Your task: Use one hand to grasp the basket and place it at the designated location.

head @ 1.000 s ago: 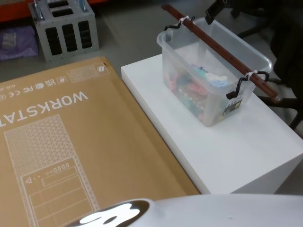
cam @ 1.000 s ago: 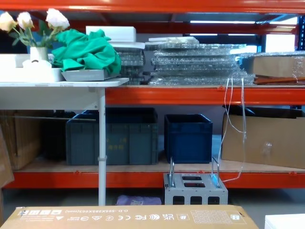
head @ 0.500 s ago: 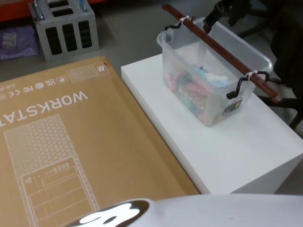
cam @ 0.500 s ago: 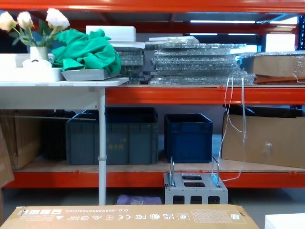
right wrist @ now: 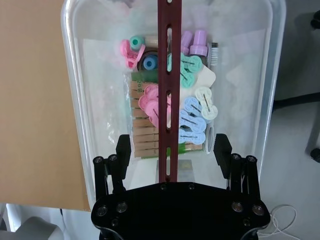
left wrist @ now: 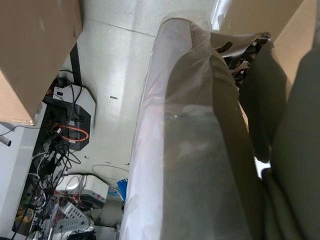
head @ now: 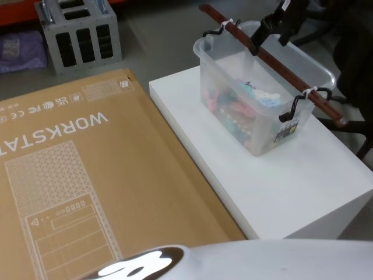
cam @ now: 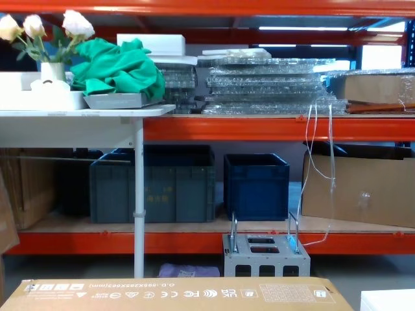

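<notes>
My right gripper (right wrist: pixel 173 145) has dropped closer over the large translucent whitish plastic basket (head: pixel 205 55), which sits on the white block table (head: pixel 280 186). Fingers (right wrist: pixel 123 147) spread wide, released, one on each side of the thin reddish-brown bar handle (right wrist: pixel 165 75), gripping nothing. Pastel plastic clothes pegs (right wrist: pixel 192 117) lie inside.

My right claw (head: pixel 270 30) hangs from an arm cut off at the head view's far edge. Seen from my wrist, the claw's black body covers the near end of the basket (right wrist: pixel 75 100) and of its handle (right wrist: pixel 164 75). The handle hides parts of the pegs (right wrist: pixel 192 120) beneath it. The basket's label (head: pixel 286 132) is too small to read. In the chest view, just a corner of the tabletop (cam: pixel 389 301) shows at the near right.
</notes>
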Available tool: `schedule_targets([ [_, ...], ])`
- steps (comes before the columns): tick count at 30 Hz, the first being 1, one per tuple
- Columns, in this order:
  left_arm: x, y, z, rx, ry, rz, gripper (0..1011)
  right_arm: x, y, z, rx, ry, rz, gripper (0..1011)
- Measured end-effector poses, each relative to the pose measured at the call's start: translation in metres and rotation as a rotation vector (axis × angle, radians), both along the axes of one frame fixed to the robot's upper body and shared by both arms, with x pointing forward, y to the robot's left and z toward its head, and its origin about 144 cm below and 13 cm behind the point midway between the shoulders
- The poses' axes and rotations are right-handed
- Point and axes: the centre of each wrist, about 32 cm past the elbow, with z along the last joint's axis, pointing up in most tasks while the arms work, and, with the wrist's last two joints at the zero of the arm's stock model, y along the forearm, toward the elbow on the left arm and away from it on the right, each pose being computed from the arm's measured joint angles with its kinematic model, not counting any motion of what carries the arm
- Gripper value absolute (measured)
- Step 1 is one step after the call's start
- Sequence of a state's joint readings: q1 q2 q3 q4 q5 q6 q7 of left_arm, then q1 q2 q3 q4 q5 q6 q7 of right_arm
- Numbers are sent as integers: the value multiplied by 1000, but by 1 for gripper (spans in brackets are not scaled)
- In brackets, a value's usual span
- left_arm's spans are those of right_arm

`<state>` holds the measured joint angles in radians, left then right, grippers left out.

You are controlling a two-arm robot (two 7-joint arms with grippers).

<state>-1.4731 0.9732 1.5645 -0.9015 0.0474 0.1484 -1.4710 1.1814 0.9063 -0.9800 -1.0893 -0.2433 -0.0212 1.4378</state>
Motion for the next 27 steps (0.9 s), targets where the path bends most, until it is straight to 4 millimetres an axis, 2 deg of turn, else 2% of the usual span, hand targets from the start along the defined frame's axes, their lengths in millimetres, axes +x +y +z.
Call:
schedule_targets([
  [27,0,0,0,0,0,0,0,10,12,-28,-37,80,27,1000],
])
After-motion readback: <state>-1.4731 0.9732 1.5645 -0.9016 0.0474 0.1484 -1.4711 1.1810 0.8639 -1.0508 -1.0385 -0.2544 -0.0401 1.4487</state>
